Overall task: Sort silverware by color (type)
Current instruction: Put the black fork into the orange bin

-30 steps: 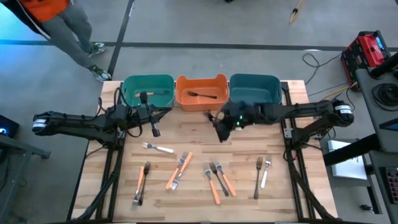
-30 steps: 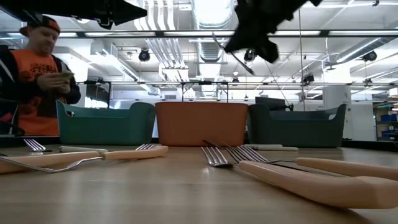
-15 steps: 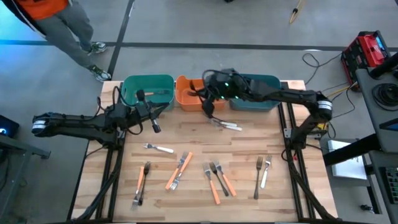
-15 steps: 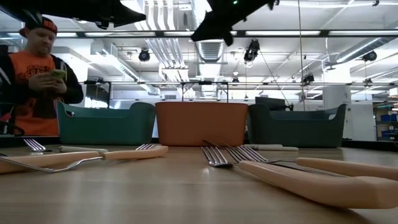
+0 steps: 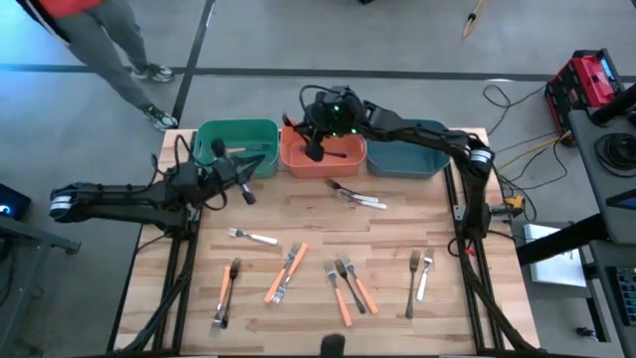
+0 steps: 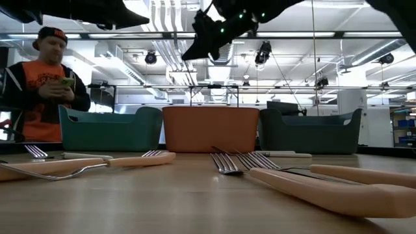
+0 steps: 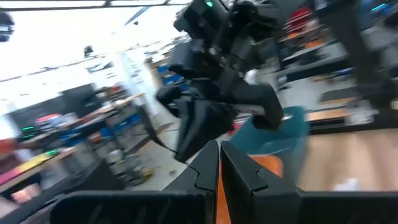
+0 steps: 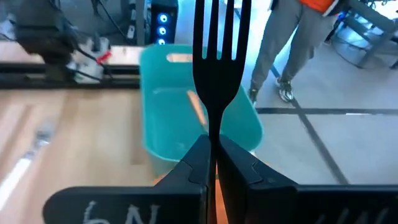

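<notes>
The left gripper [image 5: 245, 191] hangs beside the green plastic bin [image 5: 237, 146], fingers together on nothing, likely waiting. That bin holds a pale-handled fork [image 5: 238, 150]. Over the orange plastic bin [image 5: 323, 149] the right gripper [image 5: 314, 149] pinches a dark fork [image 8: 216, 59], seemingly for dropping. The dark teal bin [image 5: 409, 149] looks empty. Other forks [image 5: 345, 283] lie on the wooden table [image 5: 397, 229].

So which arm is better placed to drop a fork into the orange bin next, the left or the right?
The right. The right gripper is shut on a dark fork and hangs over the orange bin. The left gripper is shut and empty, in front of the green bin.
</notes>
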Action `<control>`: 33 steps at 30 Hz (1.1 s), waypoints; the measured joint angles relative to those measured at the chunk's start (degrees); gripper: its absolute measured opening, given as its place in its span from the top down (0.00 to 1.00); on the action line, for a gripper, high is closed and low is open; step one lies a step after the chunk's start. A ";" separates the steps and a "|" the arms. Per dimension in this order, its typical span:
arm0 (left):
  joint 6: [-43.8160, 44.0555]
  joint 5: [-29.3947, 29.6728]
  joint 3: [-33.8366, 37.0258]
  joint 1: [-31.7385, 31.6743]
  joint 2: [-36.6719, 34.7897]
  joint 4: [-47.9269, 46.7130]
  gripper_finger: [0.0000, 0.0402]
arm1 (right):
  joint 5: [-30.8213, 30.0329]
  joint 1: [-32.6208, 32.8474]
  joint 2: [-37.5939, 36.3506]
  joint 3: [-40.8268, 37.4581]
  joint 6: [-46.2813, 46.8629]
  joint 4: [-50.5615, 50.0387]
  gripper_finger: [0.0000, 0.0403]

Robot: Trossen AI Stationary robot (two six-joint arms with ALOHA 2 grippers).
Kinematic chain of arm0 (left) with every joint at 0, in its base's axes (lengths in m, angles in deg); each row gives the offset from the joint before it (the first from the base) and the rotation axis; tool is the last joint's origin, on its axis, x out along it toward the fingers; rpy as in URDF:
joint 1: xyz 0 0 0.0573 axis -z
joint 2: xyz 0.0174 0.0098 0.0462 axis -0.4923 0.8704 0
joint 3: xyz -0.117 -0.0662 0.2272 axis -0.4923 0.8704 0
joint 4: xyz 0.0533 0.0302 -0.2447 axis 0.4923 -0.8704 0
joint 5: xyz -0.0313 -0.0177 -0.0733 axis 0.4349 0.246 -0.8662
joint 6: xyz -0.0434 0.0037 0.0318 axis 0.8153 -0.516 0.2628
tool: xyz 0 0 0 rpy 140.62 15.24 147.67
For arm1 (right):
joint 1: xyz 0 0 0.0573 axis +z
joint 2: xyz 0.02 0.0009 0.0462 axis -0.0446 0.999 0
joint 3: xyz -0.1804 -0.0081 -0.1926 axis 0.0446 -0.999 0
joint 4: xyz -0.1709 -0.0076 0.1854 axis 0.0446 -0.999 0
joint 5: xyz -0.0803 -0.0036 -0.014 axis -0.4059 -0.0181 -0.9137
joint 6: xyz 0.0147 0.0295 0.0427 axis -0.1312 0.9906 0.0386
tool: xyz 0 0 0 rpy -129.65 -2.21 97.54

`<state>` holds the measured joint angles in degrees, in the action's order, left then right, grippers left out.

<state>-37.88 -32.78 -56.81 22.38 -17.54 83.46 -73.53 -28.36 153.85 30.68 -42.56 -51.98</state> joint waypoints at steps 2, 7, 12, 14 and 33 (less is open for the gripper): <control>-1.59 2.11 0.00 -1.03 -0.32 0.00 1.00 | -0.06 -1.23 1.98 1.81 -2.06 -1.51 0.98; -3.39 2.61 0.00 -5.57 -1.19 -0.02 1.00 | 0.00 -3.74 6.88 7.93 -6.70 -6.15 0.98; -3.37 2.70 0.00 -12.81 -1.91 0.00 1.00 | -0.10 -5.65 11.90 13.76 -10.80 -11.69 0.98; -3.27 2.72 0.00 -15.52 -1.97 0.01 1.00 | -0.09 -6.06 13.19 15.60 -11.78 -13.07 0.98; 17.77 17.47 -0.02 -21.13 -2.58 -3.73 1.00 | -0.47 -6.84 17.54 23.63 -7.69 -20.20 0.98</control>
<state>-20.11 -15.30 -56.83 1.25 -20.11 79.73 -74.00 -35.20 171.39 54.31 -50.24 -72.18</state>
